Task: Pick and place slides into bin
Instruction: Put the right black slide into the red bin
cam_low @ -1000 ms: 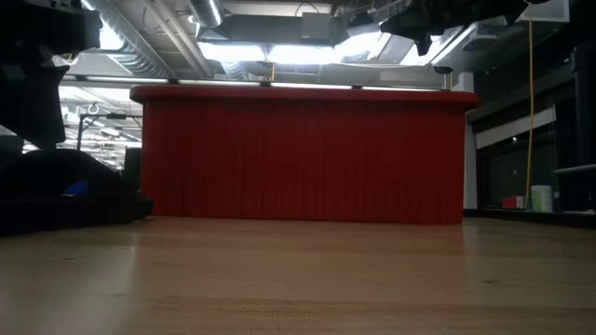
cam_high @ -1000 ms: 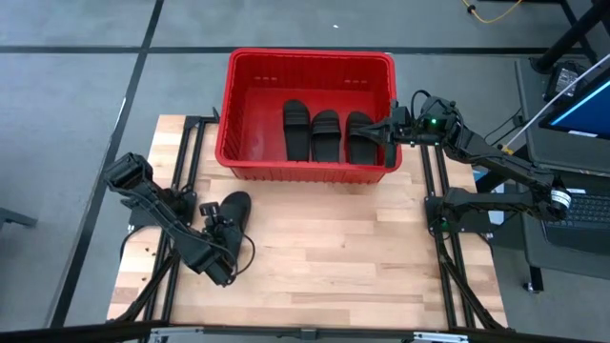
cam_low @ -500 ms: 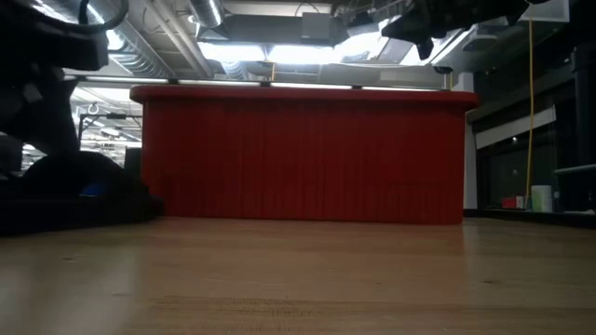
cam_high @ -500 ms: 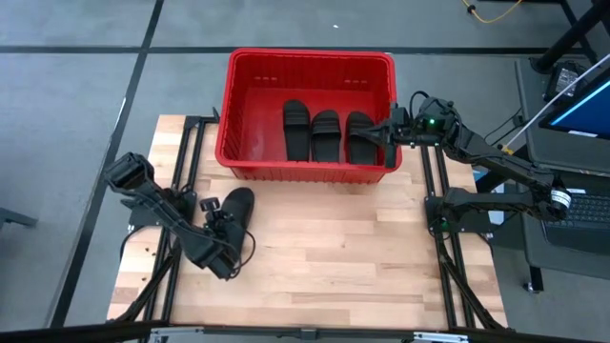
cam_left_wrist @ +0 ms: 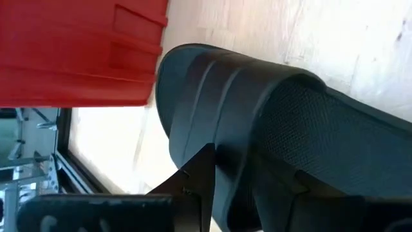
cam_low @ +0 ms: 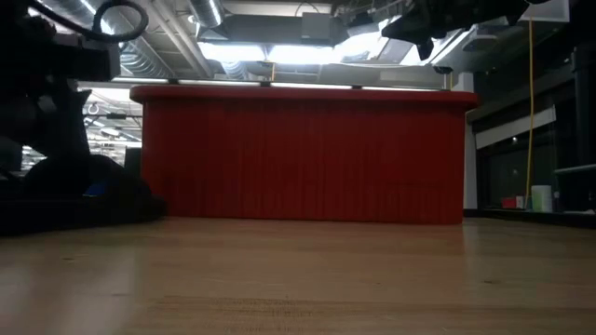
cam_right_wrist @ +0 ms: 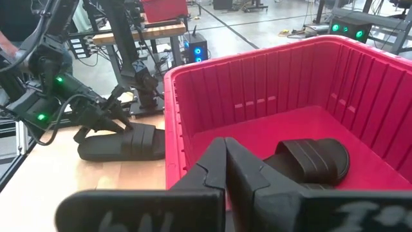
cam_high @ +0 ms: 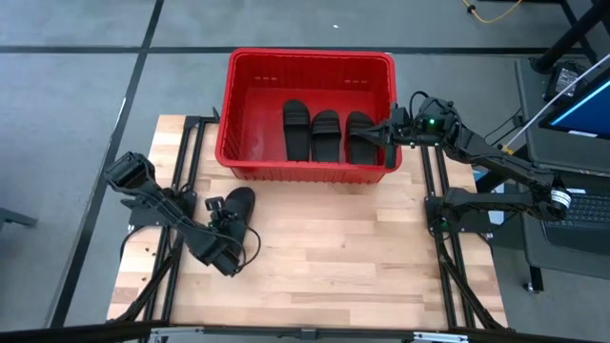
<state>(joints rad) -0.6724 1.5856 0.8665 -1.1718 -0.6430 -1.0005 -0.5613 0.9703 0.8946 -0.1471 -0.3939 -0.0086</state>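
Last slide [cam_high: 234, 211] on worktop [cam_high: 362, 248] is gripped by left gripper [cam_high: 221, 224] jaws, lift to bin [cam_high: 310, 63] needed next; right gripper [cam_high: 386, 132] is clenched w/ nothing held.

wooden table [cam_high: 362, 248], grey floor [cam_high: 76, 67], laptop [cam_high: 583, 105]

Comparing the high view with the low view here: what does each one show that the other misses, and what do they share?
Only the high view shows the three slides lying side by side inside the bin, the fourth slide on the table, the left gripper on that slide, and the right gripper, shut, at the bin's right rim. Only the low view shows the room's ceiling lights behind the table. Both show the red bin, the wooden table, and the dark shape of the left arm with its slide near the bin's left end.
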